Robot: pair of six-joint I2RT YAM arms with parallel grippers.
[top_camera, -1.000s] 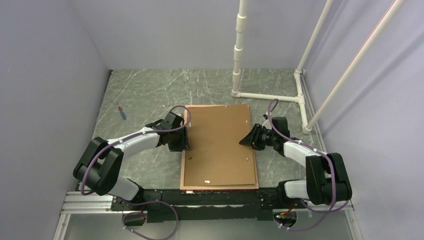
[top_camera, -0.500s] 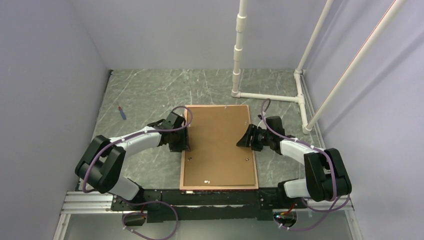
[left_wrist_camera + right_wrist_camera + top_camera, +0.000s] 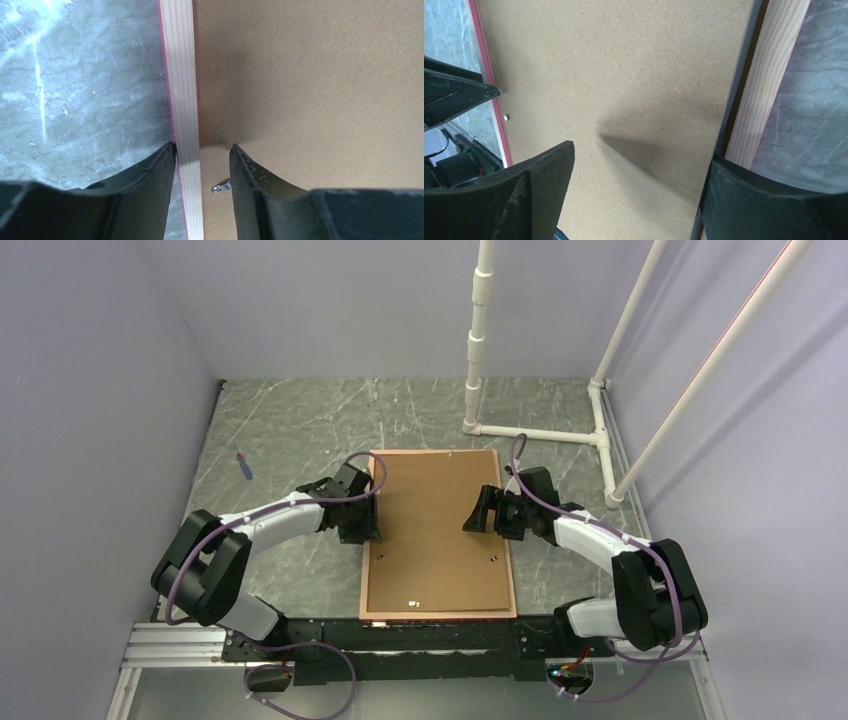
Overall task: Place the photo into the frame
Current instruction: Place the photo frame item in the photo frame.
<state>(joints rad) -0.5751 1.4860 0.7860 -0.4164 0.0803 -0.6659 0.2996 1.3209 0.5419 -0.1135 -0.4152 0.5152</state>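
Right end effector [image 3: 480,515] has barely moved, still by the frame's right rail and over the edge of the backing board [image 3: 435,540]; its jaws have spread wide and hold nothing. Left arm and frame unchanged from a second ago.

Count: two arms, one frame, one board, one small blue pen-like item [image 3: 243,466], one white pipe stand [image 3: 478,340]. Small metal tabs on the board: four that I can make out, one at [image 3: 415,602].

Frame [image 3: 440,616] lies flat mid-tabletop, back up, the brown board filling it. I cannot see the photo in any view.

Left end effector [image 3: 370,515] sits at the frame's 9 o'clock rail. On my left wrist feed, the end effector [image 3: 202,147] is part-way open and straddles the pale wood rail [image 3: 182,75]. The outer finger is against the rail's pink edge, the inner finger is over the board [image 3: 310,90] with a gap, so it is not clamped. One tab [image 3: 220,187] shows beside the inner finger.

Right wrist feed: end effector [image 3: 641,155] over the board [image 3: 624,65], with the right rail [image 3: 774,75] at 3 o'clock.

Tabletop [image 3: 300,420] is grey-green, marbled and scuffed. Pen at 10 o'clock of the frame, pipe stand at 1 o'clock. Plain lilac walls on three sides.
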